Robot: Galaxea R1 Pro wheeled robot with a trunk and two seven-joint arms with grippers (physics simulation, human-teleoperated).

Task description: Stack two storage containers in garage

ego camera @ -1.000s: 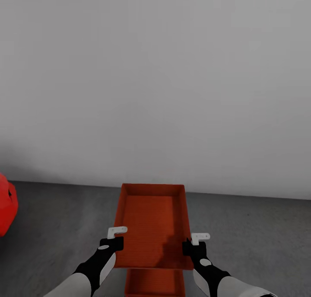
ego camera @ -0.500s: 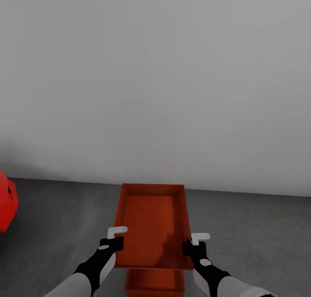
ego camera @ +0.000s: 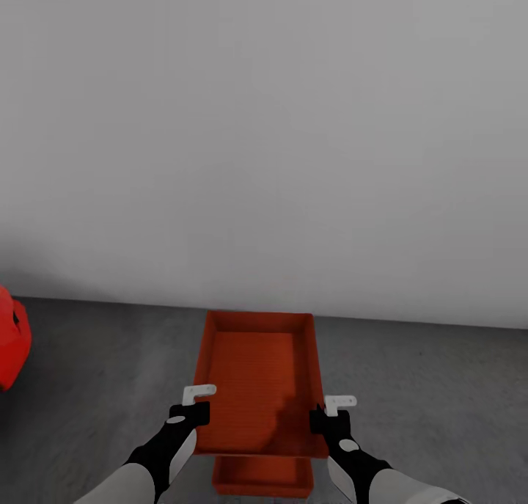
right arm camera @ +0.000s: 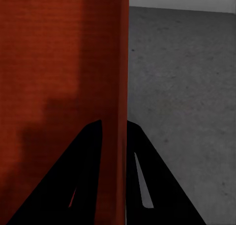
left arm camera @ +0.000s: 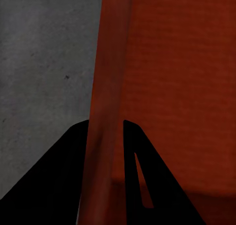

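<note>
I hold one red-orange storage container (ego camera: 258,379) level in front of me, above the grey concrete floor (ego camera: 425,394) of the garage. My left gripper (ego camera: 198,405) is shut on its left wall (left arm camera: 105,112), and my right gripper (ego camera: 326,408) is shut on its right wall (right arm camera: 118,87). Each wrist view has a dark finger on either side of the thin wall. Below the held box lies the second storage container (ego camera: 262,476) on the floor, mostly covered by the first, with its near end visible.
A plain white wall (ego camera: 264,137) rises close ahead and meets the floor just beyond the held box. Part of the red car (ego camera: 11,346) juts in at the left edge. Bare concrete stretches to both sides.
The view has shifted slightly: the wall's base and the lower container sit a little higher in the picture. My grippers and the held box keep the same place in the view.
</note>
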